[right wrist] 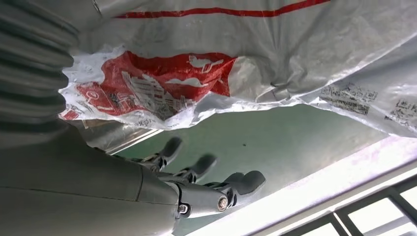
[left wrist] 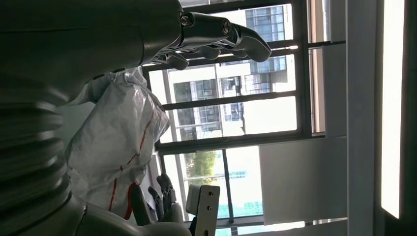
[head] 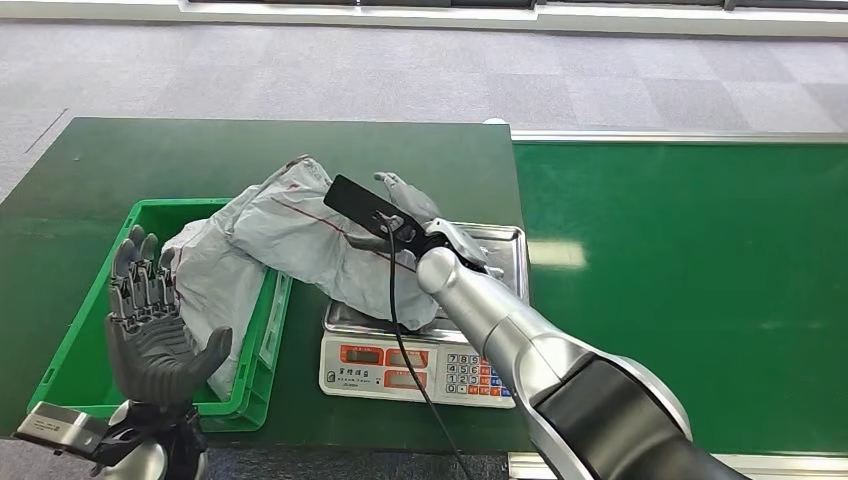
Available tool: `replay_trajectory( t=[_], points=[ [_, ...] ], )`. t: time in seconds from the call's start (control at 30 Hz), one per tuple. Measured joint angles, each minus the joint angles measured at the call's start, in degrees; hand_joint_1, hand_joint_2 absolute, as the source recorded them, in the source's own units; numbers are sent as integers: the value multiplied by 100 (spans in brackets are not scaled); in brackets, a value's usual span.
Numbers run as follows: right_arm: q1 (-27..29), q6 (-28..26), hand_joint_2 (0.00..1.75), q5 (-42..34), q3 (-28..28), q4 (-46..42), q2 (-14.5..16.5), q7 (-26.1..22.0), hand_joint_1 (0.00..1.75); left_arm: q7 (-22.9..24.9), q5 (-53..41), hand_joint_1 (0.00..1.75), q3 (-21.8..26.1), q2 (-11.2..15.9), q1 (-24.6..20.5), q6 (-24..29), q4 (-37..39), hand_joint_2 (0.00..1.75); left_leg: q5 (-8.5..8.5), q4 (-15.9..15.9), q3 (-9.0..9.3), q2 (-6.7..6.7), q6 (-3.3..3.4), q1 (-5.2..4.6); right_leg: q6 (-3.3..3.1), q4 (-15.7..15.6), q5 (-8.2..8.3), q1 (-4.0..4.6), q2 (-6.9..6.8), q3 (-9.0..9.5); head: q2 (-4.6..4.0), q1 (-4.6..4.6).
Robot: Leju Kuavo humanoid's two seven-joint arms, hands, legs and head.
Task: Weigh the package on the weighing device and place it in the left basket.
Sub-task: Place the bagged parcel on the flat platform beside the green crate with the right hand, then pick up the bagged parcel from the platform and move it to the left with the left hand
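The left hand (head: 150, 330) is shown nearest, raised palm-up over the near corner of the green basket (head: 75, 330), its fingers spread apart and holding nothing. Beyond it, the grey package (head: 290, 245) is seen draped with its long axis running from the basket, across the basket's rim, onto the pan of the scale (head: 500, 245); the basket thus lies to the left of the package's scale end. The right hand (head: 410, 205) is laid against the far, scale end of the package, the arm extended forward over the keypad. Its fingers appear loosely extended, though a grip cannot be confirmed from these views
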Motion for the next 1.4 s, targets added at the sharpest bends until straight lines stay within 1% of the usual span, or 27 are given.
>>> replay_trajectory(
  t=[0.07,0.13,0.17,0.23,0.3,0.33,0.37,0.4,0.47,0.6,0.7,0.77,0.83,0.9,0.97,1.03,1.1,1.2,1.27,1.33,1.4],
  points=[
    [9,-39,87,-50,10,23,-4,-107,0,12,-12,0,32,-9,3,-28,-14,175,0,0,0,0,0,0,0,0,0,0,0,0,0,0],
    [25,-236,175,-170,7,31,-10,-525,0,24,-85,0,50,-22,-3,-48,-17,175,0,0,0,0,0,0,0,0,0,0,0,-1,0,0],
    [34,-409,175,-260,-12,27,-13,-876,0,32,-164,0,49,-29,-13,-38,-16,175,0,1,0,0,0,0,0,0,1,0,0,-1,-1,0],
    [54,-922,175,-554,-147,-31,-15,-1972,0,73,-459,0,9,-44,-73,67,5,175,0,3,1,-1,0,-1,0,0,1,-1,-1,-3,-1,0],
    [68,-1374,175,-885,-427,-165,-15,-3084,0,147,-850,0,-115,-55,-198,257,77,175,1,5,0,-3,0,-2,-1,0,1,-1,-4,-1,0,0],
    [70,-1495,175,-1002,-598,-247,-15,-3437,0,179,-1017,0,-203,-60,-272,347,132,175,0,5,1,-4,0,-2,-1,0,2,-1,-4,1,0,0],
    [69,-1553,175,-1072,-756,-321,-15,-3630,0,200,-1123,0,-289,-65,-337,413,183,175,0,5,1,-2,0,-2,-3,0,3,-1,-4,2,0,0],
    [71,-1578,175,-1109,-895,-384,-15,-3725,0,212,-1184,0,-362,-71,-389,463,229,175,0,5,1,2,0,-2,-5,0,5,-2,0,1,0,1],
    [86,-1586,175,-1122,-1073,-464,-16,-3757,0,218,-1207,0,-444,-78,-456,504,285,175,0,5,2,11,0,-2,-9,0,8,-2,7,-4,-1,1],
    [118,-1590,175,-1114,-1274,-554,-16,-3778,0,219,-1225,0,-531,-79,-529,534,365,175,0,5,1,13,0,-2,-9,0,9,0,9,-6,0,0],
    [138,-1449,175,-1219,-1429,-656,-17,-3957,0,246,-1495,0,-606,-76,-596,688,435,175,1,5,1,13,-1,-1,-10,0,9,1,9,-10,0,0],
    [181,-1344,175,-1228,-1561,-852,-25,-4144,0,319,-1836,0,-744,-71,-753,898,550,175,3,6,0,9,-4,-1,-10,0,10,1,6,-12,0,0],
    [328,-1492,175,-999,-1668,-1303,-69,-4265,0,483,-2203,0,-920,-61,-1045,1165,784,175,5,7,-1,0,-6,-1,-11,-1,11,2,-3,-11,0,0],
    [667,-2030,175,-525,-1740,-2088,-192,-4305,0,750,-2568,0,-1087,-41,-1459,1442,1166,175,6,9,-1,-14,-6,-2,-12,-2,11,2,-14,-4,0,1],
    [1119,-2727,175,-58,-1806,-2953,-396,-4301,0,1031,-2886,0,-1198,-11,-1916,1645,1640,175,6,11,1,-23,-5,-2,-12,-3,11,1,-22,3,0,1],
    [1630,-3275,175,85,-1903,-3687,-650,-4306,0,1270,-3186,0,-1275,20,-2368,1772,2177,175,5,13,5,-24,-4,-3,-12,-9,11,0,-23,9,0,0],
    [2305,-3600,175,-32,-2063,-4423,-920,-4332,0,1501,-3563,0,-1375,49,-2826,1880,2815,175,3,14,8,-30,-2,-3,-11,-16,10,0,-30,19,0,1],
    [3328,-3724,175,-212,-2303,-5449,-1224,-4367,0,1881,-4107,0,-1565,87,-3404,1971,3800,175,-2,13,2,-25,2,-4,-9,-18,11,-2,-25,13,0,1],
    [3885,-3720,175,-398,-2405,-5977,-1353,-4375,0,2293,-4532,0,-1754,76,-3797,1993,4512,175,-5,13,-3,-14,4,-5,-8,-18,12,-2,-13,4,0,0],
    [4350,-3675,175,-723,-2478,-6355,-1425,-4375,0,2834,-5068,0,-2012,40,-4223,1985,5241,175,-5,12,-8,-9,4,-5,-7,-18,12,-2,-9,-3,0,0],
    [4653,-3616,175,-920,-2541,-6578,-1467,-4373,0,3257,-5490,0,-2263,-19,-4598,1848,5842,175,-5,11,-12,-2,4,-5,-7,-17,12,-2,-5,-9,0,0]
  ],
)
